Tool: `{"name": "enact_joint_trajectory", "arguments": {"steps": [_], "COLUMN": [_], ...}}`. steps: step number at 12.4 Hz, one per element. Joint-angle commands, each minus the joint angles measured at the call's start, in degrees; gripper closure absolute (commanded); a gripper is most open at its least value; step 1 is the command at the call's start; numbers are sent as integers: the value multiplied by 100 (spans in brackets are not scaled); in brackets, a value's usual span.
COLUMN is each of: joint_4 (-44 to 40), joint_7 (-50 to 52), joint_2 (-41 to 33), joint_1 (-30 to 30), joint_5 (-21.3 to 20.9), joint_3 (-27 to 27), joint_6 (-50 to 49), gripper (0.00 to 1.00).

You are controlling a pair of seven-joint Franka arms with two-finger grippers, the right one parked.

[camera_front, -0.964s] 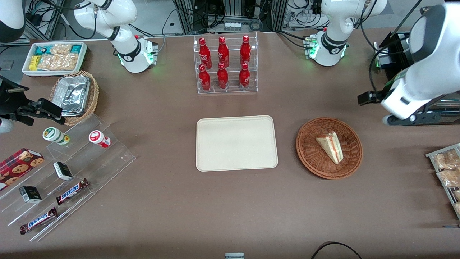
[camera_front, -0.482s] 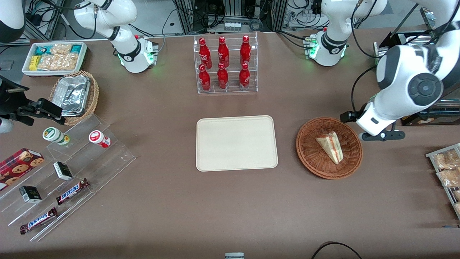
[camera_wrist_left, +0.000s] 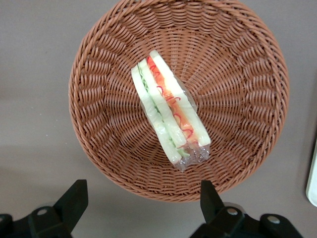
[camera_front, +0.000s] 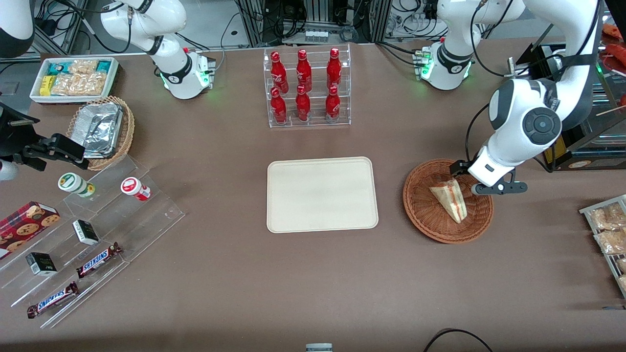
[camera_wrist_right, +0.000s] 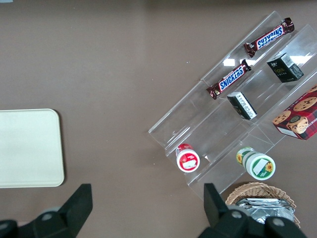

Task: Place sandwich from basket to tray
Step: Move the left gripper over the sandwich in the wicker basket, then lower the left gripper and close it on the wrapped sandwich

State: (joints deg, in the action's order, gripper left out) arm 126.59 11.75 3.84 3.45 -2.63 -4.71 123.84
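Up front, at right of centre in the frame, I see the sandwich [camera_front: 450,199] lying in the basket [camera_front: 425,215] on the desk [camera_front: 313,283]. The cream tray [camera_front: 322,194] at centre holds nothing. My gripper [camera_front: 486,182] hangs over the basket's rim toward the working arm's end, its jaws largely hidden under the wrist. From the left wrist camera, the jaws stand spread above the basket [camera_wrist_left: 237,64]; only the finger [camera_wrist_left: 73,198] tips show. The sandwich [camera_wrist_left: 170,128] shows its red and green layers; a tray corner [camera_wrist_left: 313,182] is cut off.
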Motion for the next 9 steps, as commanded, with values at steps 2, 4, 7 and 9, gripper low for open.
{"name": "enact_joint_trajectory", "arguments": {"steps": [2, 4, 7, 9], "joint_4": [102, 102, 85, 102], "joint_7": [1027, 1643, 3170, 4259], "joint_2": [-130, -42, 177, 361], "joint_1": [112, 112, 225, 287], "joint_5": [-54, -45, -45, -45], "joint_3": [-83, -101, -101, -101], "joint_6": [131, 297, 483, 754], "gripper": [0, 0, 0, 0]}}
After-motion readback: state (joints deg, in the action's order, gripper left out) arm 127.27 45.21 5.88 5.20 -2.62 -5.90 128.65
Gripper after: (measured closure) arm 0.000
